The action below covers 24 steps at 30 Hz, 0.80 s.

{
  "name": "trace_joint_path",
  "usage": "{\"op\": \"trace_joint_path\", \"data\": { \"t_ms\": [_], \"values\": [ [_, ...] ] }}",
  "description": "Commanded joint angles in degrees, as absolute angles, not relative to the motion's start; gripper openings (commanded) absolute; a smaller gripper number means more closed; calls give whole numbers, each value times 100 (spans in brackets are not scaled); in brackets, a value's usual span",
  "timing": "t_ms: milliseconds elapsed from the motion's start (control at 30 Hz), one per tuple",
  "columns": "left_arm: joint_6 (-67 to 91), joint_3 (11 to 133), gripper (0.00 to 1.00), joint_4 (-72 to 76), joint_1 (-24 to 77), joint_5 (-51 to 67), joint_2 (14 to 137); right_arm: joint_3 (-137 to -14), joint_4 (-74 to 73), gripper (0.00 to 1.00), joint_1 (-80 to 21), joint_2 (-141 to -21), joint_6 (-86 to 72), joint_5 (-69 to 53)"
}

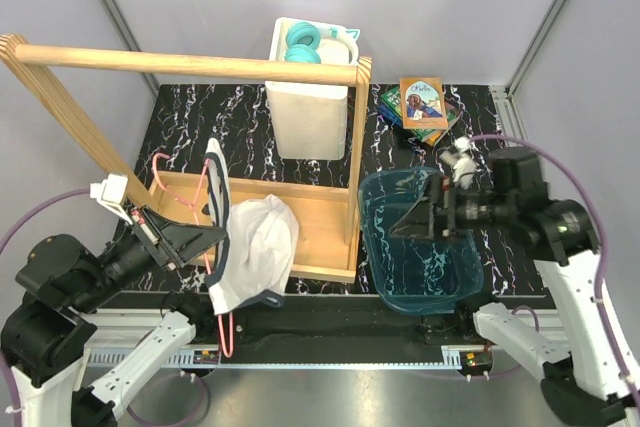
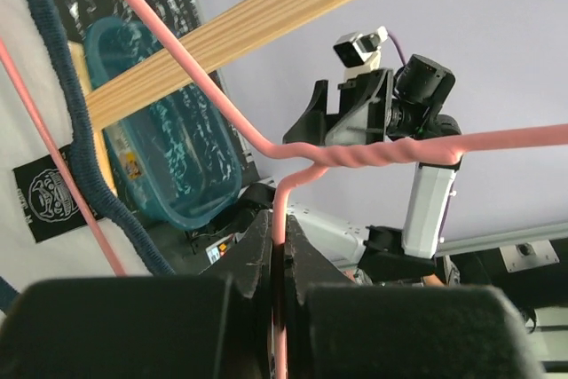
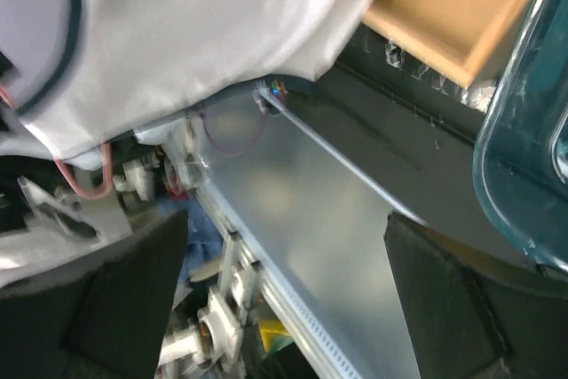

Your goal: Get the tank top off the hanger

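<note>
Seen from above, the tank top (image 1: 255, 247) was bunched on the hanger (image 1: 230, 332), which was held in the air near the table's front edge, beside a wooden rack (image 1: 190, 62). The left gripper (image 1: 200, 237) was set at the hanger's neck. The right gripper (image 1: 408, 215) was poised over a blue tub (image 1: 470, 282), apart from the shirt.

In the left wrist view, the 2 fingers were shown clamped on the pink wire just below its twisted neck.

In the right wrist view, the 2 fingers were spread wide with nothing between them, and white cloth was hanging ahead.

The cloth was judged light, soft and limp, and the wire stiff but springy. A strap would best be pinched and slid off 1 shoulder.
</note>
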<state>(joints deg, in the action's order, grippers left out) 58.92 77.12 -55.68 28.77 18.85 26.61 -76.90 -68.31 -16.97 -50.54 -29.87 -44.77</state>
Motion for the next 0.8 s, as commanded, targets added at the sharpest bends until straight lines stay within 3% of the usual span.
{"op": "trace_joint_path", "data": {
  "t_ms": [0,100,333,467,567,733,767],
  "values": [
    [6143,7384,0,-5300,2856,1426,2716,-7225,-6110,100,-3971,-5299,-3924,-2756],
    [6091,7304,0,-5300,2856,820,2795,-7260,-5372,99,-5618,-5475,-4690,-1374],
    [6065,7189,0,-5256,2856,677,3032,-8295,-4369,100,-7785,-6537,-4554,921],
    [6240,7137,0,-5265,2856,694,2945,-8754,-3878,100,-8243,-6785,-3939,1439],
    [6512,7067,0,-5265,2848,694,2857,-8299,-2947,99,-8603,-6680,-3324,1774],
    [6794,7189,0,-5282,2856,782,2918,-7717,-1874,91,-8763,-6661,-2532,1627],
    [6829,7250,0,-5300,2848,800,2927,-7726,-1829,83,-8763,-6714,-2470,1435]
  ]
}}
